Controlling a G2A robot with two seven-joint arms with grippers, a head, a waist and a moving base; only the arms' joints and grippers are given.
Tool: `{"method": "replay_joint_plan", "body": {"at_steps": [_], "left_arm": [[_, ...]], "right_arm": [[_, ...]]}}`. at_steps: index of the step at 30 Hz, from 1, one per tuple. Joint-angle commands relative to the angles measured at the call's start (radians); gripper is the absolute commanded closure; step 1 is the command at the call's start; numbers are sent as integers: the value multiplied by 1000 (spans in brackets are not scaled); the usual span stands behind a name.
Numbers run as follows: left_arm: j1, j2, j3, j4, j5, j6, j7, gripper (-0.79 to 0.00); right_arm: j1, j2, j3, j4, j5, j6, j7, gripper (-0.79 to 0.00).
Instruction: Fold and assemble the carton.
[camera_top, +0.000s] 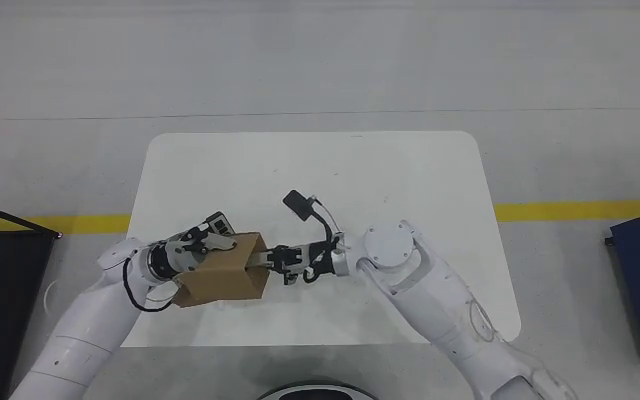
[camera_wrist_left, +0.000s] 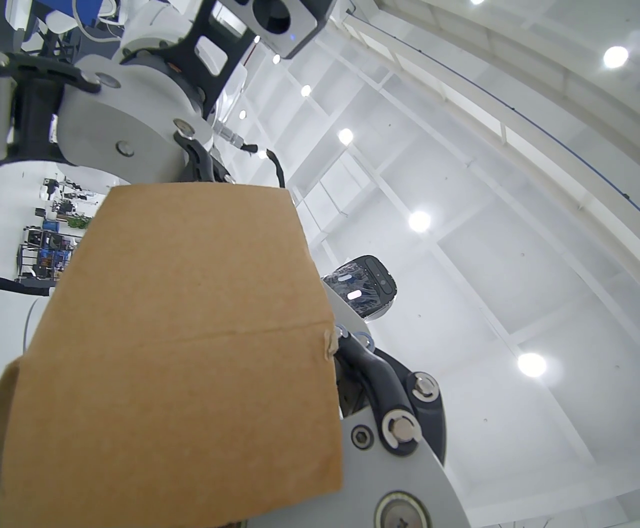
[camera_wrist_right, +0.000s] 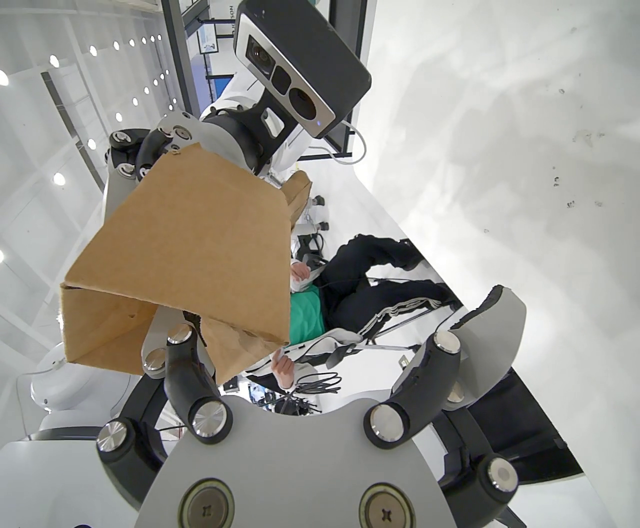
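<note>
The brown corrugated-cardboard carton (camera_top: 225, 270) (camera_wrist_left: 190, 325) (camera_wrist_right: 200, 240) hangs a little above the table, lifted off the surface. It sits near the front edge and left of the middle, its length running from one arm to the other. It is a half-formed sleeve of flat matte panels and sharp creases. One scored fold line crosses the wide face and ends in a small frayed nick at the panel's edge. The end facing the right arm stands open, with a loose flap sagging below it.

The left gripper (camera_top: 205, 247) (camera_wrist_right: 150, 145) is closed on the carton's left end, its dark finger links hugging that corner. The right gripper (camera_top: 275, 262) (camera_wrist_right: 335, 320) meets the opposite end with its jaws wide apart. One black finger (camera_wrist_right: 182, 360) is pressed against the cardboard at the open mouth. The other (camera_wrist_right: 475, 325) stands well clear of it, out toward the tabletop.

The smooth white table with rounded corners (camera_top: 400, 180) spreads mostly beyond the carton and off to the right — its front edge is the near one. Around it lies pale grey floor (camera_top: 320, 60), with a yellow stripe (camera_top: 560, 210) running out from either side of the table.
</note>
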Motion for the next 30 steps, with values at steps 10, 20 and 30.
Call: {"method": "replay_joint_plan", "body": {"at_steps": [10, 20, 30], "left_arm": [[-1, -5, -22, 20, -9, 3, -16, 0], [7, -9, -31, 11, -2, 6, -6, 0], [-36, 25, -49, -96, 528, -6, 280, 0]], "right_arm": [[-119, 33, 159, -82, 80, -112, -16, -785], [-183, 51, 217, -128, 112, -160, -14, -785], [-305, 70, 365, -138, 244, -325, -54, -785]]}}
